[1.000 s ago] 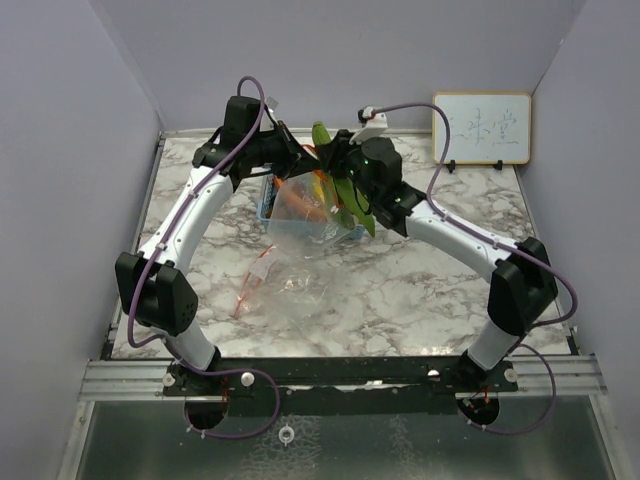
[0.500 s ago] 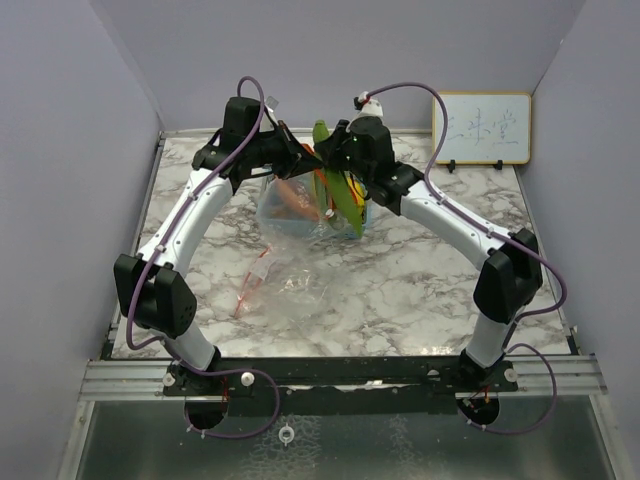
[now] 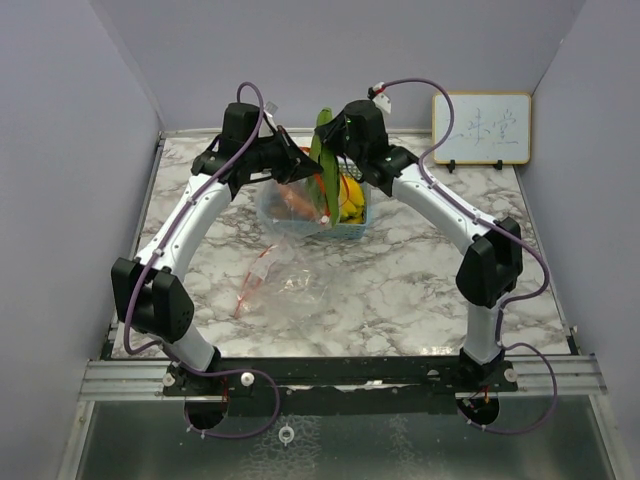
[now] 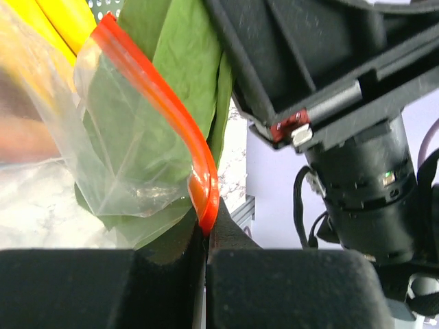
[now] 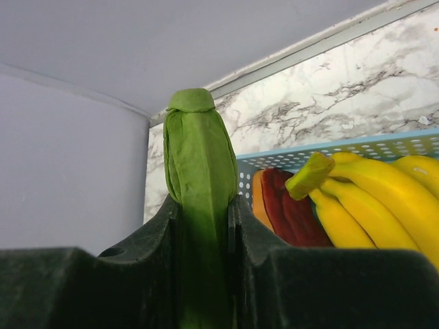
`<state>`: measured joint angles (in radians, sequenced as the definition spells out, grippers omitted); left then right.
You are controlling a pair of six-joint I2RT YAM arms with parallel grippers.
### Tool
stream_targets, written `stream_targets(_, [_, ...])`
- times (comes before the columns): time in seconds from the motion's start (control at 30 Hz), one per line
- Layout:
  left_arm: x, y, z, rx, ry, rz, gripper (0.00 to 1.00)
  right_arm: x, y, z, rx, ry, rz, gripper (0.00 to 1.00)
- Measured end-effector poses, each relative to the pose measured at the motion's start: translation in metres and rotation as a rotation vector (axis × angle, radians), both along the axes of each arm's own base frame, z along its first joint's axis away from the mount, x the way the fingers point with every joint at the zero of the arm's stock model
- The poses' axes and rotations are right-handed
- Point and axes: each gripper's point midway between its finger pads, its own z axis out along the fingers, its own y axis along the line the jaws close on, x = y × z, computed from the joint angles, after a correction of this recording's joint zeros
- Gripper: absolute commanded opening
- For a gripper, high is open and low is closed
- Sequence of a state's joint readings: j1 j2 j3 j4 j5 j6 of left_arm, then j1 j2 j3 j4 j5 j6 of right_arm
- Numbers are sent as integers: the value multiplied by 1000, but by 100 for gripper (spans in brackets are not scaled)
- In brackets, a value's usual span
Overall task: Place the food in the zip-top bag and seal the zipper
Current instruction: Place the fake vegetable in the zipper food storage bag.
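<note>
— Swung inward since a second ago: my right fingers clamp the leafy vegetable upright above the basket.
— Left?
— My left fingers pinch the red zipper of the zip-top bag.

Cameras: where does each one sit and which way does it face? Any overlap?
Top: above and behind the bases, looking down on the table; left arm and right arm whole, left gripper and right gripper over the basket.
Left wrist: looks along its shut fingers, which pinch the bag by its zipper; right arm close ahead.
Right wrist: looks along its fingers, clamped on the leaf, toward the far walls.
Shared: both wrist views show leaf and bananas.
</note>
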<state>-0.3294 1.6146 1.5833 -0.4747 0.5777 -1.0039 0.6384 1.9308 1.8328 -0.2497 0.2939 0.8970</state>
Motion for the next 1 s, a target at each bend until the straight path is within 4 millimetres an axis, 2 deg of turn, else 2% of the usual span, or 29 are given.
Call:
stream_targets(0.27, [-5, 2, 2, -3, -4, 0, 0, 12, -15, -2, 85, 35, -131, 2])
stream_targets(0.37, [-6, 2, 2, 1, 5, 0, 0, 13, -18, -9, 85, 39, -159, 2])
stream_targets(0.53, [-6, 2, 7, -1, 1, -1, 0, 1, -19, -51, 8, 41, -201, 2])
stream_targets(0.6, [-5, 1, 9, -3, -3, -1, 0, -6, -14, -63, -33, 26, -201, 2])
stream_targets(0.67, [-3, 1, 11, -4, -7, -2, 0, -10, -10, -66, -60, 3, -199, 2])
stream_targets(0.8, [1, -1, 12, -6, -7, -3, 0, -15, -5, -58, -55, -50, -194, 2])
stream_targets(1.0, [4, -4, 6, -10, 12, -16, 0, -25, -20, -28, 36, -73, -205, 2])
